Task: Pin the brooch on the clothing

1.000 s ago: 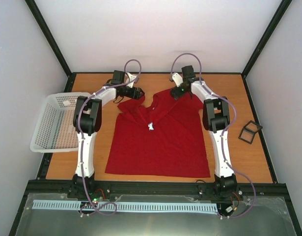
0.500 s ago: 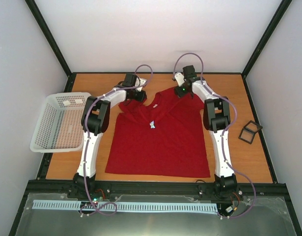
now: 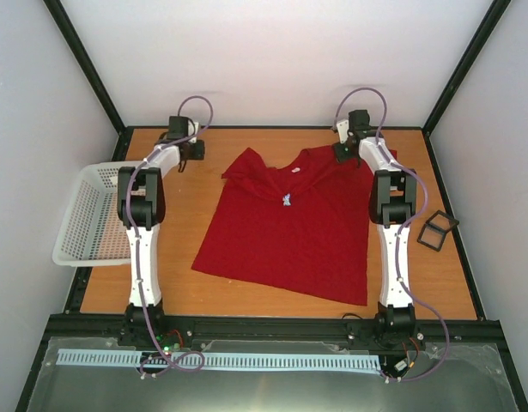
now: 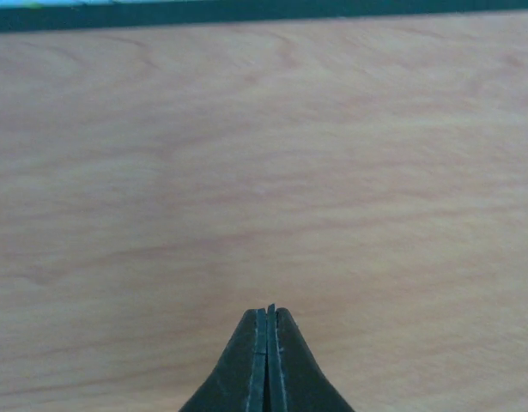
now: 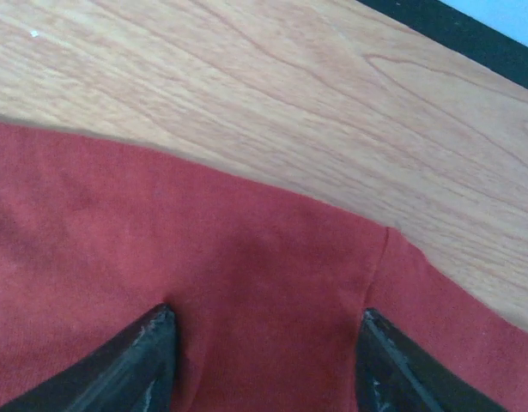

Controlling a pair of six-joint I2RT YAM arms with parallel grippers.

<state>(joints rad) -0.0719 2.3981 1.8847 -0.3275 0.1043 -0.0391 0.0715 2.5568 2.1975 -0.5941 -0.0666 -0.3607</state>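
The clothing, a red T-shirt [image 3: 289, 232], lies spread on the wooden table, its collar toward the back. The brooch [image 3: 286, 201], a small pale piece, sits on the chest below the collar. My right gripper [image 3: 339, 154] is at the shirt's right shoulder. In the right wrist view its fingers [image 5: 152, 352] stand apart and press into red fabric [image 5: 264, 257] that fills the span between them [image 5: 265, 311]. My left gripper [image 3: 191, 151] is off the shirt at the back left, shut and empty [image 4: 268, 309] over bare wood.
A white mesh basket [image 3: 83, 249] hangs off the table's left edge. A small black square frame [image 3: 437, 230] lies at the right edge. Black rails border the table, with the back rail [image 4: 264, 13] close ahead of the left gripper.
The right gripper moved right with the shirt's shoulder, and the whole shirt slid and turned rightward. The left gripper shut and swung away left to the back corner.
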